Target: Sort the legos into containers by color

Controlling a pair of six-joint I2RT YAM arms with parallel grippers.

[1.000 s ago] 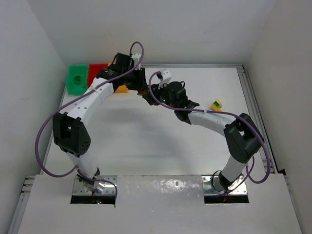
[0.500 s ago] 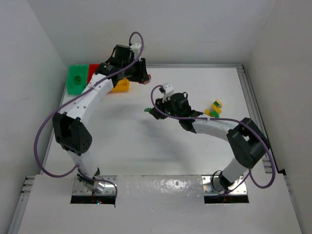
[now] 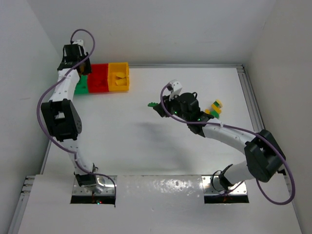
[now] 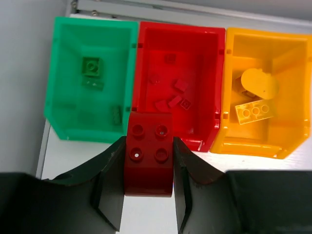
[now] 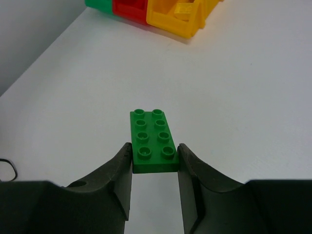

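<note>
My left gripper (image 4: 149,163) is shut on a blocky dark red lego (image 4: 149,151) and holds it above the near rim between the green bin (image 4: 53,97) and the red bin (image 4: 178,28). The yellow bin (image 4: 265,146) is to their right. Each bin holds a few legos of its own colour. In the top view the left gripper (image 3: 77,68) is at the far left and covers most of the green bin (image 3: 82,87). My right gripper (image 5: 154,158) is shut on a flat green lego (image 5: 151,139) above the table's middle (image 3: 157,107).
A small cluster of yellow and green legos (image 3: 214,108) lies on the table right of the right wrist. The red bin (image 3: 99,78) and the yellow bin (image 3: 119,76) stand at the back left by the wall. The left wall is close to the left arm.
My left arm has swung left from beside the yellow bin to the green and red bins, carrying the red lego. My right gripper has shifted slightly right with the green lego.
</note>
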